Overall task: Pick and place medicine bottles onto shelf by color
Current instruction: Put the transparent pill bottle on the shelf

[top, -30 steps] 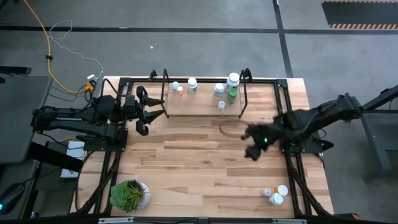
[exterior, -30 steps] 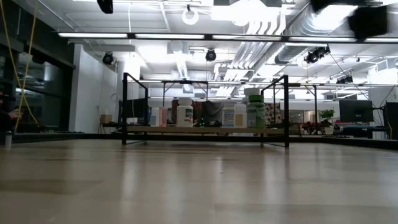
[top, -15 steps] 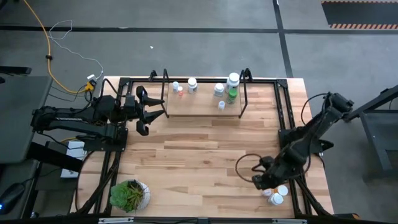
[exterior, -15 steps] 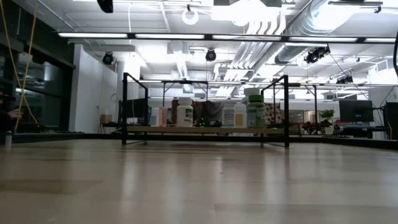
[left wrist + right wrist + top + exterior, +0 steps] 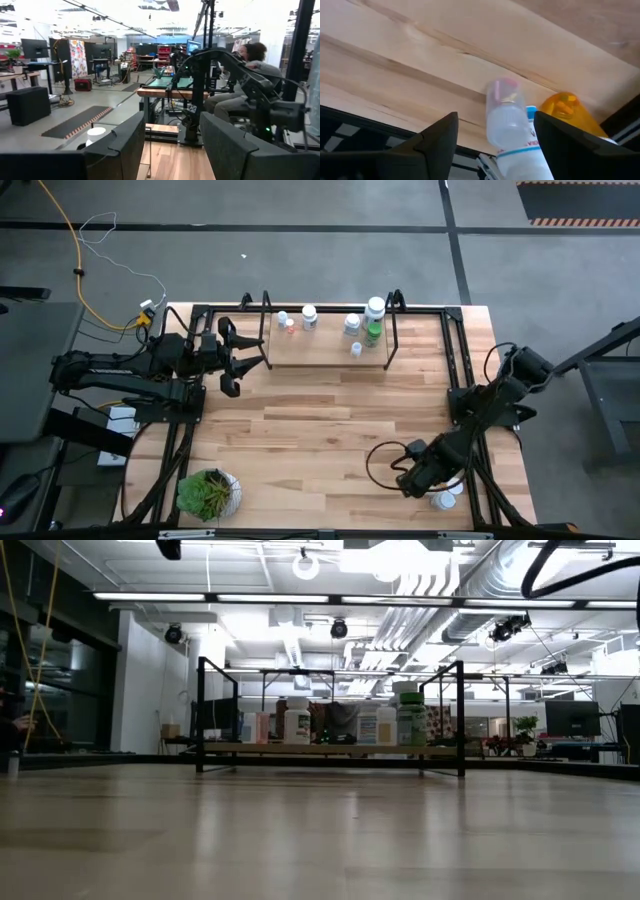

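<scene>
I've got the right claw [image 5: 415,478] down low near the surface's [image 5: 320,430] 5 o'clock corner, fingers [image 5: 437,137] spread, nothing gripped. Its wrist cam looks past them at a white bottle [image 5: 512,135] w/ an orange bottle [image 5: 567,112] touching it; from overhead two white caps [image 5: 447,495] show just beside the claw at the edge. Left claw [image 5: 232,358] hangs at approx 10 o'clock, just left of the shelf [image 5: 325,350], fingers [image 5: 120,145] apart, empty. Shelf sits at 12 o'clock, carrying several bottles: white ones [image 5: 309,315], a small orange one [image 5: 290,326], a green one [image 5: 373,333] toward its right end. Potted plant [image 5: 208,493] at 7 o'clock.
</scene>
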